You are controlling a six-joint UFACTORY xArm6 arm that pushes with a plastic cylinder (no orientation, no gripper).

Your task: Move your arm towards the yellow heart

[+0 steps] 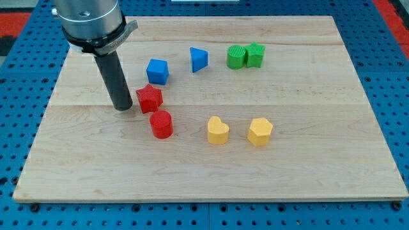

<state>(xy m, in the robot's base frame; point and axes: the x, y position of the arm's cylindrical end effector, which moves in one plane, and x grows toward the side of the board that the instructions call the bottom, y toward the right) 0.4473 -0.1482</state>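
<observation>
The yellow heart lies on the wooden board, a little below the middle. My tip rests on the board at the view's left, well to the left of the heart and slightly higher. It stands just left of the red star. The red cylinder lies between my tip and the heart, lower right of the tip.
A yellow hexagon sits right of the heart. A blue cube and a blue triangle lie higher up. Two green blocks touch near the top. Blue pegboard surrounds the board.
</observation>
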